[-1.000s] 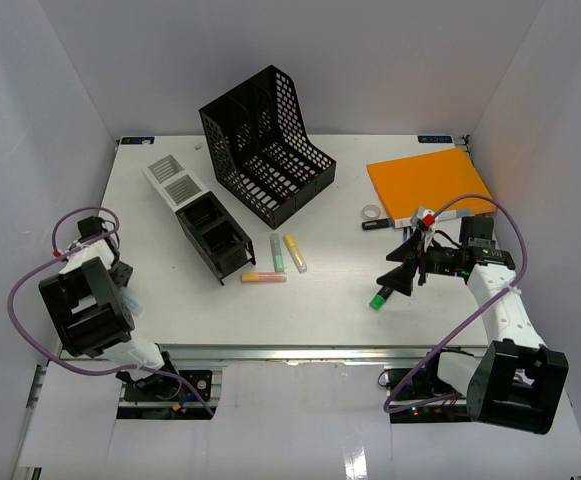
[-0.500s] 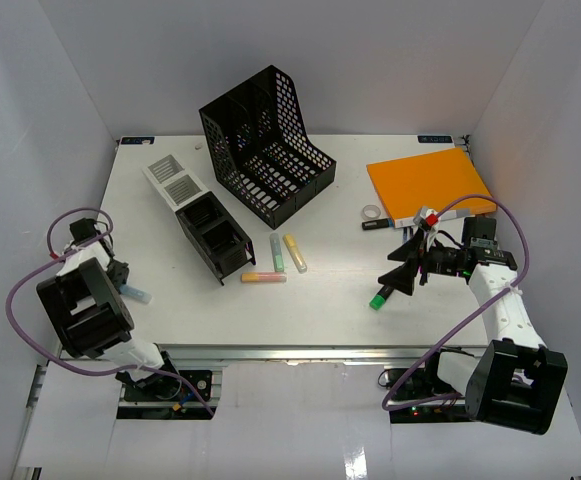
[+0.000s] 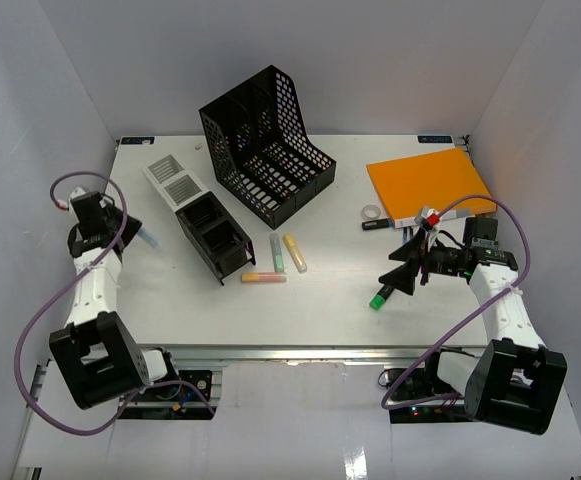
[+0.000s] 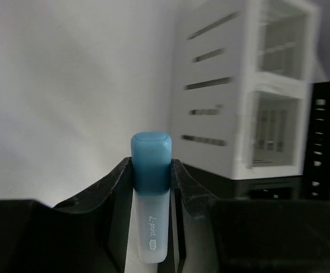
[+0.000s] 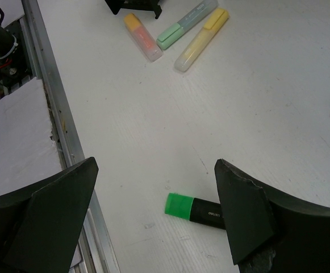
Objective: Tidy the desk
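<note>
Early stage, judging by the scatter. Left end effector (image 4: pixel 151 168) clenched on blue highlighter (image 4: pixel 150 205), left of pen organiser (image 3: pixel 200 215). Right end effector (image 5: pixel 153 213) released, over green-capped marker (image 5: pixel 201 209) far right of organiser. 3 highlighters (image 3: pixel 277 253) loose right of organiser on worktop (image 3: pixel 320 310); orange folder (image 3: pixel 430 182) unfiled.

Desk (image 3: pixel 340 305), contents:
- File rack (image 3: pixel 265 145): far centre.
- Compartment organiser (image 3: pixel 198 216): just left of the rack.
- Three highlighters (image 3: pixel 278 254): before the rack, right of the organiser's near end.
- Pad (image 3: pixel 429 183): far right, with tape ring (image 3: pixel 371 212) and pen (image 3: pixel 375 225) at its near-left corner.
- Marker (image 3: pixel 379 298): front right.
- Held highlighter (image 4: pixel 150 159): in left gripper (image 3: pixel 128 233), left of the organiser.
</note>
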Robot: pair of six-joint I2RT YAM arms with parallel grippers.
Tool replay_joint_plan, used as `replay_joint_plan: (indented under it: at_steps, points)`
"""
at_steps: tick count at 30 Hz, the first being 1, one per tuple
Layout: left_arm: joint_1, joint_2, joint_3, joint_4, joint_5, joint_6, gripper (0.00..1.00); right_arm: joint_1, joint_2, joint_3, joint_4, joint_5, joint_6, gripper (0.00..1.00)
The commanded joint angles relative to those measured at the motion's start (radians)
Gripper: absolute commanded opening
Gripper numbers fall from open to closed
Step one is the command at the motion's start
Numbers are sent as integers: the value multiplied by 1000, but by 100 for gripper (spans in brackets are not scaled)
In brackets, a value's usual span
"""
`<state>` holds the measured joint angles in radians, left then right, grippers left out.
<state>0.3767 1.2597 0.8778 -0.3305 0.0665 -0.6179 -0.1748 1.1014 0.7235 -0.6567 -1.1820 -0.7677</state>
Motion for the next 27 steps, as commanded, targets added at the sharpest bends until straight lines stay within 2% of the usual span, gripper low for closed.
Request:
replay_joint_plan:
  at_steps: [1,4,7,12,18,27]
  points:
    - [-125,-36,102,267,-75,54,0,-5,3,13,-14,-29,-19,90]
    - [-157,42,176,416,-80,56,0,-4,8,13,-14,-27,-22,90]
    - [-195,174,311,472,-97,83,0,-5,14,13,-13,-26,-26,90]
    - [-276,356,480,554,-207,248,0,-3,14,13,-18,-25,-33,90]
    - [-297,463,438,808,-277,414,0,-5,20,13,-21,-24,-44,90]
    - [-310,541,421,844,-285,453,0,-3,32,13,-26,-12,-59,90]
